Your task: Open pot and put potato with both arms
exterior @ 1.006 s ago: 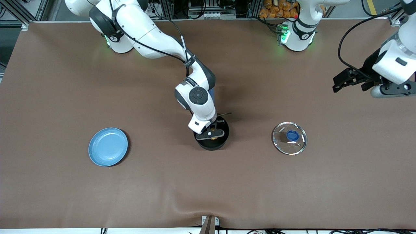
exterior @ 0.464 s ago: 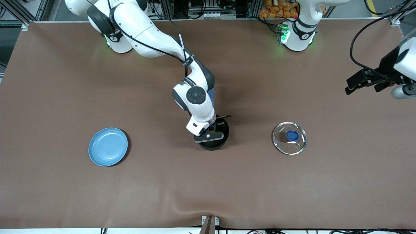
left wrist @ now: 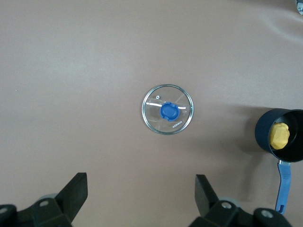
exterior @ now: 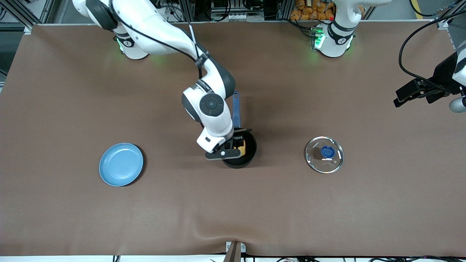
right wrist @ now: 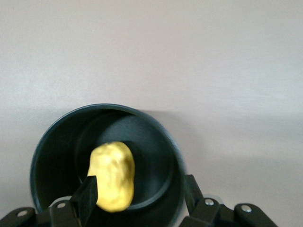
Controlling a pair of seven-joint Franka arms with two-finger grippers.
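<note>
The black pot [exterior: 251,153] stands uncovered mid-table, its blue handle [exterior: 236,109] pointing toward the robots' bases. The yellow potato [exterior: 241,147] lies inside it, also seen in the right wrist view as the potato [right wrist: 112,175] within the pot's rim [right wrist: 42,151]. My right gripper [exterior: 233,146] hangs just over the pot, open, its fingers [right wrist: 87,194] apart and gripping nothing. My left gripper [exterior: 407,95] waits open in the air over the left arm's end of the table. From there I see the pot [left wrist: 261,135] and the potato [left wrist: 279,135].
The glass lid [exterior: 324,154] with a blue knob lies flat on the table between the pot and the left arm's end, and shows as the lid [left wrist: 168,109] in the left wrist view. A blue plate [exterior: 121,164] sits toward the right arm's end.
My right gripper opened and let the potato go into the pot, then lifted and drew toward the right arm's end. The left arm pulled farther toward its end of the table.
</note>
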